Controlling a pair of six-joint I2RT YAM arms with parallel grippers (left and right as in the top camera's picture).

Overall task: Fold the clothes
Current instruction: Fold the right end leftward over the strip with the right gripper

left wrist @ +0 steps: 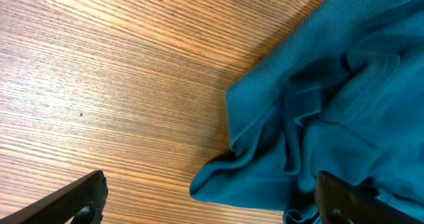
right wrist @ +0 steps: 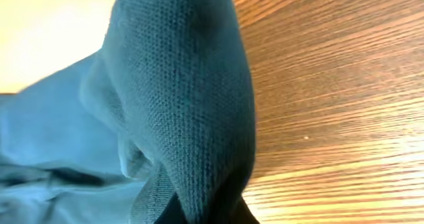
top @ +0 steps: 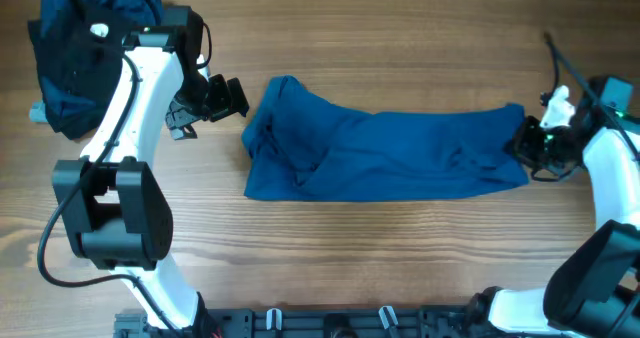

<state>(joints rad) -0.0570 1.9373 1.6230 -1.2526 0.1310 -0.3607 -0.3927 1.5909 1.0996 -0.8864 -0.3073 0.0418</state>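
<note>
The clothes, a medium-blue shirt (top: 390, 153), lie stretched left to right across the middle of the wooden table, bunched into folds at the left end. My left gripper (top: 236, 98) hovers open just off that left end; in the left wrist view its fingers (left wrist: 83, 196) straddle bare wood and the crumpled shirt edge (left wrist: 318, 105) without pinching anything. My right gripper (top: 526, 146) is shut on the shirt's right end. In the right wrist view a ridge of the blue knit (right wrist: 189, 85) rises out of the closed right gripper (right wrist: 207, 214), lifted slightly off the wood.
A heap of dark navy and black garments (top: 85, 48) sits in the back left corner, behind the left arm. A black rail (top: 350, 323) with the arm bases runs along the table's front edge.
</note>
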